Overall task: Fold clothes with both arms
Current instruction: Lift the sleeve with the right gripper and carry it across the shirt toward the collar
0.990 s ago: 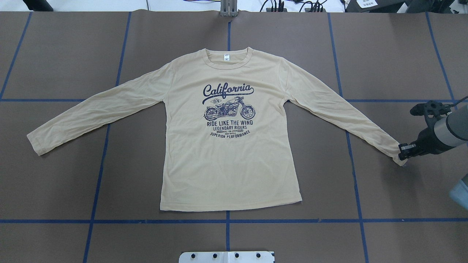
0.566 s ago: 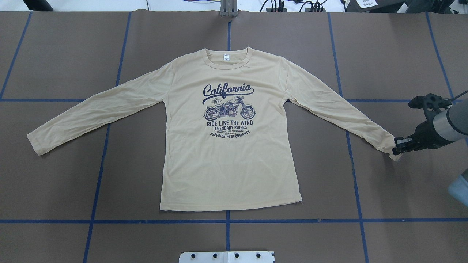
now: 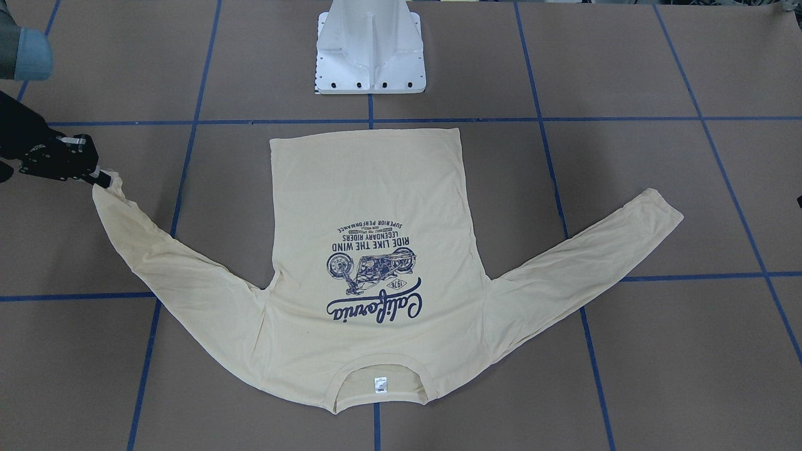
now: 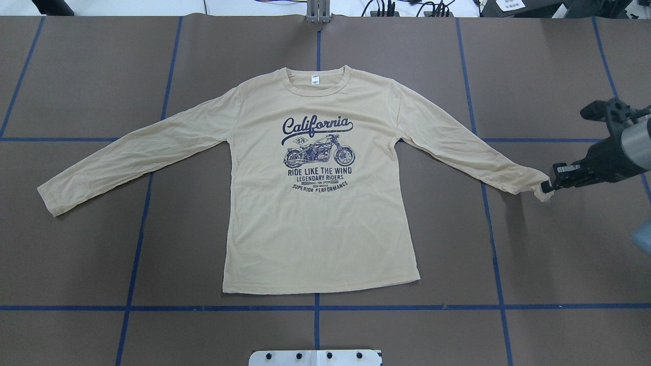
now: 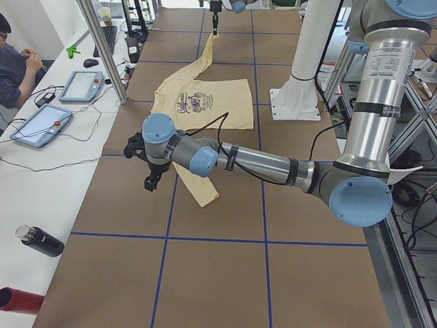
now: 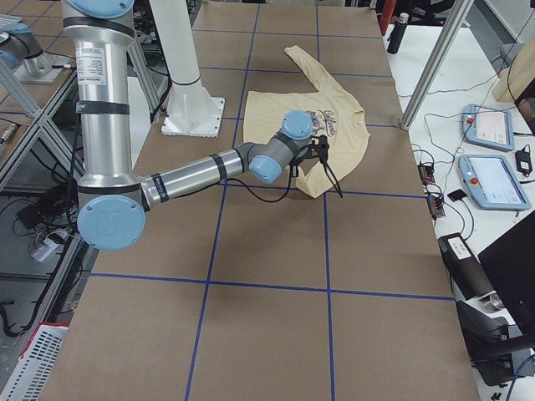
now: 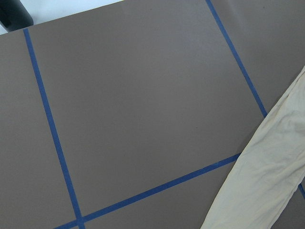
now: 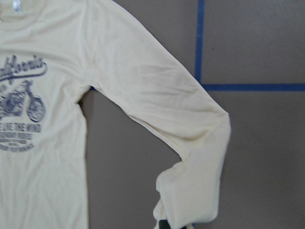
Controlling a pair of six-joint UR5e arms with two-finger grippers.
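Pale cream long-sleeved T-shirt (image 4: 320, 229) lies flat on the brown desk (image 4: 91, 254); navy print (image 4: 316, 152) reads "California", "RIDE LIKE THE WIND". Right tool (image 4: 545, 186) pinches its sleeve cuff (image 4: 534, 183). Left tool (image 5: 149, 184): closure cannot be determined.

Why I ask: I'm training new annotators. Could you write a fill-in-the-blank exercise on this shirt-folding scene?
1. The right gripper pinches the cuff of one ____ of the T-shirt.
2. The largest word printed on the chest is ____.
3. The T-shirt lies print side ____.
4. The table is gridded with ____ tape.
Missing words: sleeve; California; up; blue.
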